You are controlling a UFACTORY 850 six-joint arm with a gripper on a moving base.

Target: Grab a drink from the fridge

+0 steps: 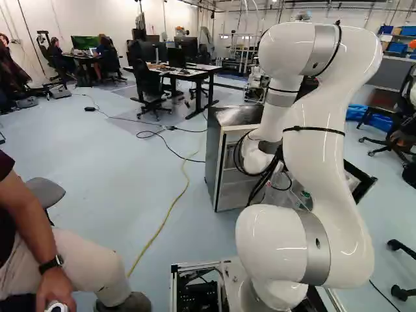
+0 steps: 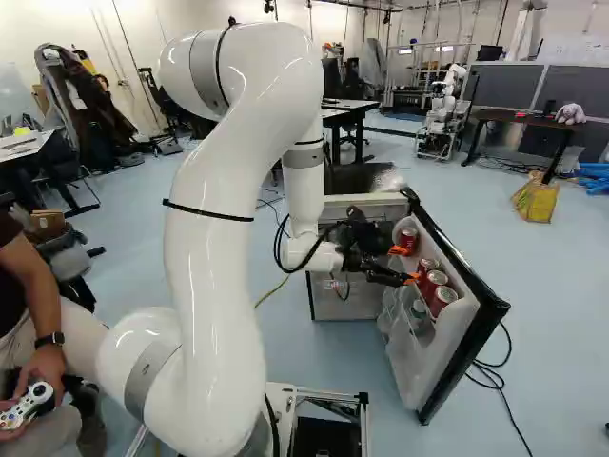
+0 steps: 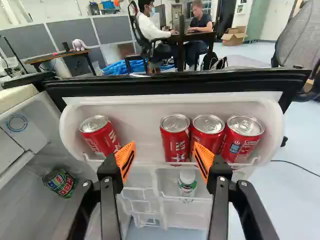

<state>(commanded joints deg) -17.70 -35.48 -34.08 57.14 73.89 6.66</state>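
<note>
Wrist view: pincer [image 2: 405, 266] apart w/ 1 pad [image 3: 204, 160] partly hiding mid can [image 3: 210, 137] of trio.

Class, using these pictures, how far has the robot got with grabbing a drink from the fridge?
Looks done: the door is open, the open hand at its shelf. Under way: apparently lining up, nothing gripped. Left: gripping a can and taking it out; all four red cans sit in the shelf.

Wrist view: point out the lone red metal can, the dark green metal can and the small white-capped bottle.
Lone red can [image 3: 102, 138]: wrist view, side of its body.
Dark green can [image 3: 63, 185]: wrist view, its printed side.
White-capped bottle [image 3: 187, 187]: wrist view, label below the cap.
</note>
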